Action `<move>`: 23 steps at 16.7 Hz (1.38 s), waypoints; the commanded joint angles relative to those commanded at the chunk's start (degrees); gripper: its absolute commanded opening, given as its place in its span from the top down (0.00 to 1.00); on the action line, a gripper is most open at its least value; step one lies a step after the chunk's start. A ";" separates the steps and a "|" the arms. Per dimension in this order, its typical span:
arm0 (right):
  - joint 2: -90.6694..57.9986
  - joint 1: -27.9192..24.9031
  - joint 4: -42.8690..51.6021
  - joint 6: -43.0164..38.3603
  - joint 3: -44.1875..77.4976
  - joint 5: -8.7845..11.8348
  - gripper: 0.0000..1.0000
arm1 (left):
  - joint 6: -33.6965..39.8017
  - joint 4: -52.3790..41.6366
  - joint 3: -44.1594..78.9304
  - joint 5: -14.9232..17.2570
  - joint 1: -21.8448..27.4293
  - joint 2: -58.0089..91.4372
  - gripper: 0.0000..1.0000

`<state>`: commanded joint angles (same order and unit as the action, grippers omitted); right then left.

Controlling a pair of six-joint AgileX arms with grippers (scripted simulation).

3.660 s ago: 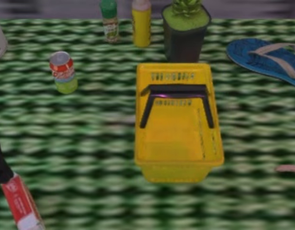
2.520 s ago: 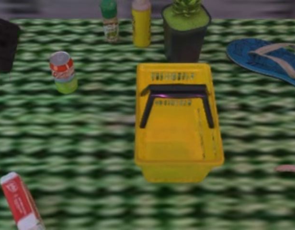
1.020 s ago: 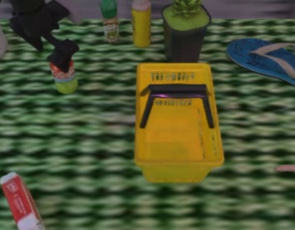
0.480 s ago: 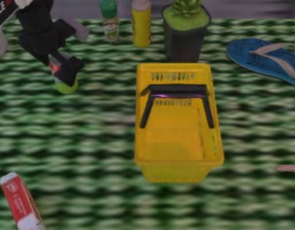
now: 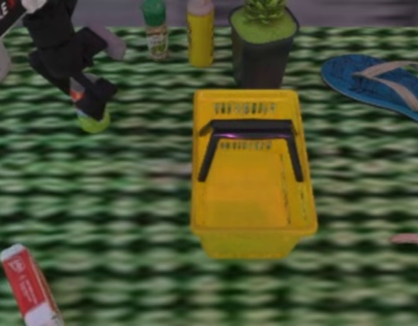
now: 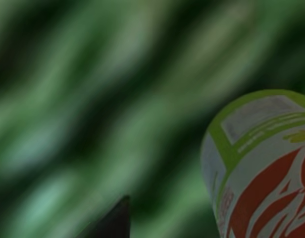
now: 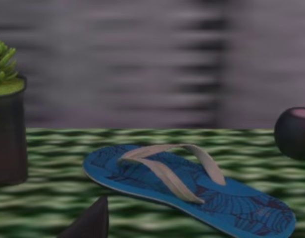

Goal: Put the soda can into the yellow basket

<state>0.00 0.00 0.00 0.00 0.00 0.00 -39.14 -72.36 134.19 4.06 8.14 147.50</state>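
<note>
The left tool [image 5: 92, 102] sits down over the upright soda can [image 5: 93, 121] at the far left of the tabletop; whether it grips yet I cannot tell. The yellow basket [image 5: 253, 234] lies well apart to the right. The right arm is out of sight.

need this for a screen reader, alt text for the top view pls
The left gripper is down over the soda can at the table's far left, its green end showing. The yellow basket sits at centre, holding nothing. Bottles, a plant pot and a blue flip-flop line the far edge; a red carton lies near left.
</note>
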 joint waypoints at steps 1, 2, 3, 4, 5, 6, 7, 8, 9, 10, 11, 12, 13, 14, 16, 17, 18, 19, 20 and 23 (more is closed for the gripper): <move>0.00 0.00 0.00 0.00 0.00 0.00 0.00 | 0.00 0.00 0.00 0.00 0.00 0.00 0.38; 0.00 0.00 0.00 0.00 0.00 0.00 0.00 | 0.00 0.00 0.00 0.00 0.00 0.00 0.45; 0.00 0.00 0.00 0.00 0.00 0.00 0.00 | 0.00 0.00 0.00 0.00 0.00 0.00 0.53; 0.00 0.00 0.00 0.00 0.00 0.00 0.00 | 0.00 0.00 0.00 0.00 0.00 0.00 0.60; 0.00 0.00 0.00 0.00 0.00 0.00 0.00 | 0.00 0.00 0.00 0.00 0.00 0.00 0.68; 0.00 0.00 0.00 0.00 0.00 0.00 0.00 | 0.00 0.00 0.00 0.00 0.00 0.00 0.75; 0.00 0.00 0.00 0.00 0.00 0.00 0.00 | 0.00 0.00 0.00 0.00 0.00 0.00 0.83; 0.00 0.00 0.00 0.00 0.00 0.00 0.00 | 0.00 0.00 0.00 0.00 0.00 0.00 0.90; 0.00 0.00 0.00 0.00 0.00 0.00 0.00 | 0.00 0.00 0.00 0.00 0.00 0.00 0.98; 0.00 0.00 0.00 0.00 0.00 0.00 0.00 | 0.00 0.00 0.00 0.00 0.00 0.00 1.00; 0.00 0.00 0.00 0.00 0.00 0.00 0.00 | 0.00 0.00 0.00 0.00 0.00 0.00 1.00; 0.00 0.00 0.00 0.00 0.00 0.00 0.00 | 0.00 0.00 0.00 0.00 0.00 0.00 1.00; 0.00 0.00 0.00 0.00 0.00 0.00 0.00 | 0.00 0.00 0.00 0.00 0.00 0.00 1.00; 0.00 0.00 0.00 0.00 0.00 0.00 0.00 | 0.00 0.00 0.00 0.00 0.00 0.00 1.00; 0.00 0.00 0.00 0.00 0.00 0.00 0.00 | 0.00 0.00 0.00 0.00 0.00 0.00 1.00; 0.00 0.00 0.00 0.00 0.00 0.00 0.00 | 0.00 0.00 0.00 0.00 0.00 0.00 1.00; 0.00 0.00 0.00 0.00 0.00 0.00 0.00 | -0.09 0.00 0.01 -0.03 -0.21 0.01 1.00; 0.00 0.00 0.00 0.00 0.00 0.00 0.00 | -0.09 0.00 0.01 -0.02 -0.21 0.01 1.00; 0.00 0.00 0.00 0.00 0.00 0.00 0.00 | 0.10 0.55 -0.37 0.39 -0.10 -0.04 1.00; 0.00 0.00 0.00 0.00 0.00 0.00 0.00 | 2.04 5.86 -3.71 4.14 0.64 -0.61 1.00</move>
<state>0.00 0.00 0.00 0.00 0.00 0.00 -37.09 -66.50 130.48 8.20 8.77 146.89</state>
